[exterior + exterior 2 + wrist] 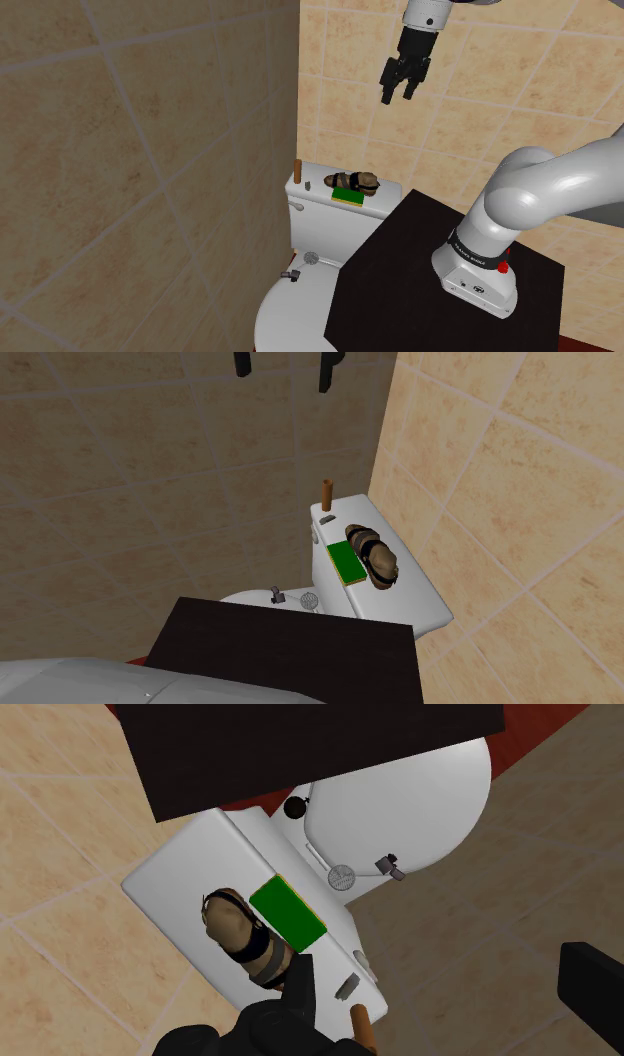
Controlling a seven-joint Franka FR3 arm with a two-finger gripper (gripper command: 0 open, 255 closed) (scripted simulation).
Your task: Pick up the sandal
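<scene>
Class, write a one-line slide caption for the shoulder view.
Open gripper hangs high above the brown sandal lying beside a green pad on the toilet tank.

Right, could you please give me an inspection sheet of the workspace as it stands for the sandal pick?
Surface: white tank lid of a toilet, carrying four things.
Job's things: sandal, brown with dark straps, lies flat on the tank lid, not held.
Clutter: green pad close beside the sandal; brown cylinder upright at the lid's end, small grey piece near it; round mesh piece and small grey piece on the toilet cover below.
Grippers: gripper high above the tank, jaws open and empty.
Cables: nothing seen.
Surroundings: tan tiled walls; black stand against the toilet.
</scene>
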